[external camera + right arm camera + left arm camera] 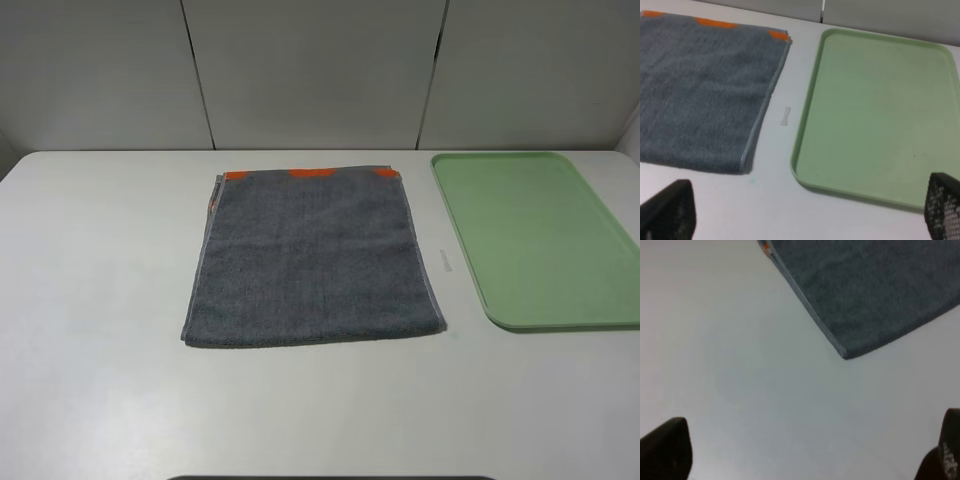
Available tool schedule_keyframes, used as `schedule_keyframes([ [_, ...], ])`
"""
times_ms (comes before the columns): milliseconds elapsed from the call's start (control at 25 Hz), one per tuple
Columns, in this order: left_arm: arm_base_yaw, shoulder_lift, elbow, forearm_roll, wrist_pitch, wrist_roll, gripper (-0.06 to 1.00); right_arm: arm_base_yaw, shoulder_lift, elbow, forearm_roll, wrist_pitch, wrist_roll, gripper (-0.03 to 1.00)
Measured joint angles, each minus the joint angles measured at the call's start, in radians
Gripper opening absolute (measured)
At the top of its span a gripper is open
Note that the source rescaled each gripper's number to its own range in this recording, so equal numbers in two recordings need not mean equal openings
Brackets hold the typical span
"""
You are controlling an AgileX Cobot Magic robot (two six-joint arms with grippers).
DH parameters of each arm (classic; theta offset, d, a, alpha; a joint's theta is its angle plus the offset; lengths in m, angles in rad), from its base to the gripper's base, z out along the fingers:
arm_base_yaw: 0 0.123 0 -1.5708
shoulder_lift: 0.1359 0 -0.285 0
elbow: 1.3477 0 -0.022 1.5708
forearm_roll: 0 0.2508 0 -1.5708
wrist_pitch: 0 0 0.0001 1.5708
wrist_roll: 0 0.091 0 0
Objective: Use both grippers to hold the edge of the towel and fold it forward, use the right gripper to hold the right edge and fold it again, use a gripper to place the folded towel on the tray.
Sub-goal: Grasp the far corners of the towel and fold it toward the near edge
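The dark grey towel [312,260] lies flat in the middle of the table, with orange patches showing along its far edge. The pale green tray [540,240] lies empty to its right. Neither gripper shows in the exterior high view. In the left wrist view my left gripper [805,455] is open and empty over bare table, short of the towel's near left corner [875,290]. In the right wrist view my right gripper [805,210] is open and empty, near the gap between the towel [700,90] and the tray [880,110].
The white table [100,300] runs back to a pale panelled wall. A small white mark [785,116] lies on the table between towel and tray. A dark edge [330,478] shows at the table's front.
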Motion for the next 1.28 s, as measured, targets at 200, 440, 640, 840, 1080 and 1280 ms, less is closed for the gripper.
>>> schedule_keyframes([
  [200, 0.000, 0.000, 0.000, 0.000, 0.000, 0.000, 1.00, 0.000, 0.000, 0.000, 0.000, 0.000, 0.000, 1.00],
  [440, 0.000, 0.000, 0.000, 0.000, 0.000, 0.000, 1.00, 0.000, 0.000, 0.000, 0.000, 0.000, 0.000, 1.00],
  [640, 0.000, 0.000, 0.000, 0.000, 0.000, 0.000, 1.00, 0.000, 0.000, 0.000, 0.000, 0.000, 0.000, 1.00],
  [840, 0.000, 0.000, 0.000, 0.000, 0.000, 0.000, 1.00, 0.000, 0.000, 0.000, 0.000, 0.000, 0.000, 1.00],
  [1080, 0.000, 0.000, 0.000, 0.000, 0.000, 0.000, 1.00, 0.000, 0.000, 0.000, 0.000, 0.000, 0.000, 1.00],
  [1280, 0.000, 0.000, 0.000, -0.001, 0.000, 0.000, 1.00, 0.000, 0.000, 0.000, 0.000, 0.000, 0.000, 1.00],
])
